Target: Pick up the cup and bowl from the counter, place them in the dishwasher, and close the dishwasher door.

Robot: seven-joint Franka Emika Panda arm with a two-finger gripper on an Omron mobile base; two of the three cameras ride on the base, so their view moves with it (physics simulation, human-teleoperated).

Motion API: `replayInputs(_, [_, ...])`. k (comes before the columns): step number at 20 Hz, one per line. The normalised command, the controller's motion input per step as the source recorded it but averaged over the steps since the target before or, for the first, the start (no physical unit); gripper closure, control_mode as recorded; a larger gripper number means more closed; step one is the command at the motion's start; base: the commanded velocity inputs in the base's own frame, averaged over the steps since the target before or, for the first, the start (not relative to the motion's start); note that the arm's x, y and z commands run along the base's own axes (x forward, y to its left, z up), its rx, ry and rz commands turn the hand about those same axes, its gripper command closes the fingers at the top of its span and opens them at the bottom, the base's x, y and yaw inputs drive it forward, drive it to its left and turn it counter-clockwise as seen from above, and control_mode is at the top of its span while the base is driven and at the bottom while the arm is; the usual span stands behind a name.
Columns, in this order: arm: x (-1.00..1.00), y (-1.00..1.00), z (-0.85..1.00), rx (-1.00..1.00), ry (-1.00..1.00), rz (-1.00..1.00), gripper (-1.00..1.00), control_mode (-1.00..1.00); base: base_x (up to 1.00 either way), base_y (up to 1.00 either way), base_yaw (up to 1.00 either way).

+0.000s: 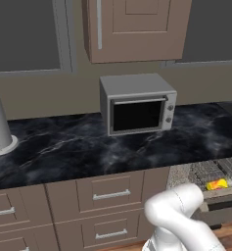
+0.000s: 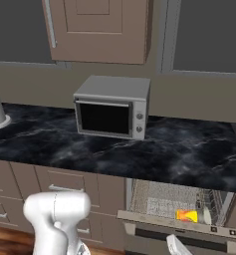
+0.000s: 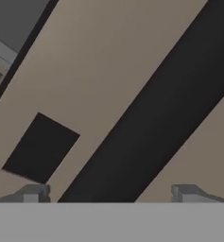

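Looking along my jaws (image 3: 111, 194) in the hand view, I see them spread as wide as they go, gripping nothing, with only taupe-brown panelling and a broad dark diagonal band ahead of them; which panel that is I cannot tell. Neither task piece lies between my fingertips (image 3: 34, 193). The cup (image 2: 187, 215), yellow with a red-orange end, lies on its side in the grey wire rack of the dishwasher (image 2: 162, 199), which stands pulled open under the black marble tabletop (image 2: 179, 149). A small cream-white shape just right of the cup looks like the bowl (image 2: 207, 215), tipped on edge in the same rack. The left base view shows the cup (image 1: 217, 184) in that rack too. A grey microwave (image 1: 137, 104) sits on the tabletop, and a paper towel roll on a holder stands well to its left.
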Motion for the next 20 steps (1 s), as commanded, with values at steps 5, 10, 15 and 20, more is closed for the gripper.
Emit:
replayInputs(5, [0.8, 0.01, -0.13, -0.02, -0.1, -0.05, -1.0, -1.0, 0.0, 0.0, 0.0])
replayInputs(10, [0.78, 0.0, -0.17, -0.03, -0.1, -0.03, -1.0, -1.0, 0.0, 0.0, 0.0])
replayInputs(15, [0.75, 0.0, -0.22, -0.03, -0.11, -0.02, -1.0, -1.0, 0.0, 0.0, 0.0])
replayInputs(20, [0.65, 0.0, -0.23, -0.02, -0.11, -0.01, -1.0, -1.0, 0.0, 0.0, 0.0])
